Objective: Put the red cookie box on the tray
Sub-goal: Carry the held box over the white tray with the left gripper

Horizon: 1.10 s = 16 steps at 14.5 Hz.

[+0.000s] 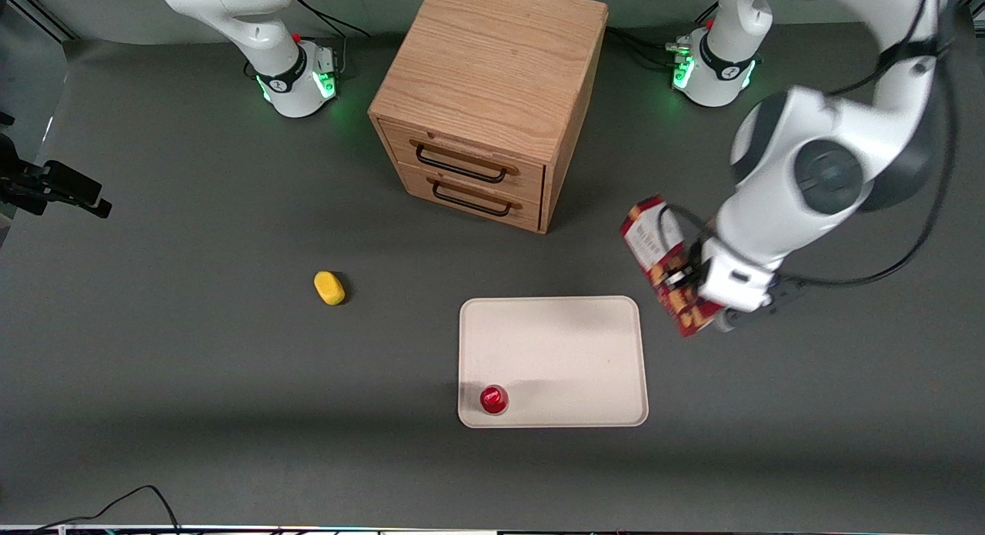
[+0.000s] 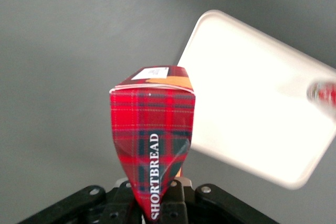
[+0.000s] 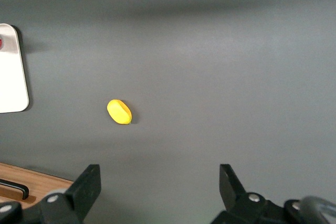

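One carry left: with gripper [image 1: 687, 277] fingers pinching the red cookie box [image 1: 666, 264] aloft just beside the tray [image 1: 608, 319] at its working-arm end, shift over bare tray floor, clear of the red-capped object [image 1: 493, 399], level, lower, then release.

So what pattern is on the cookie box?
Red tartan plaid on the red cookie box, held by the gripper; clearest in left wrist view.

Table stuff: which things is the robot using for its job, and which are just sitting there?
Using: red cookie box, pinched in the gripper beside the tray.
Just sitting: red-capped object on the tray, yellow lump, wooden drawer cabinet.
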Each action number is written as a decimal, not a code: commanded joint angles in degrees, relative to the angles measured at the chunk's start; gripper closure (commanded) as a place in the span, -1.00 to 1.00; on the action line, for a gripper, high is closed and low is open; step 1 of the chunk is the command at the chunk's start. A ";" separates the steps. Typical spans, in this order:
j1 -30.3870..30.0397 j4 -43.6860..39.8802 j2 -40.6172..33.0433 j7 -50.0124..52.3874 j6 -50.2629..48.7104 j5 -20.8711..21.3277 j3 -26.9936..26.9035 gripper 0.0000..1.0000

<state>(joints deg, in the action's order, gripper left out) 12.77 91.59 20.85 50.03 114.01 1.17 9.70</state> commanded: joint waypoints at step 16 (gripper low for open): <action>4.55 -10.55 24.49 6.48 17.56 17.46 1.90 1.00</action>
<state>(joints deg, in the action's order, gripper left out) 17.08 82.58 43.78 57.27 130.77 17.55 11.46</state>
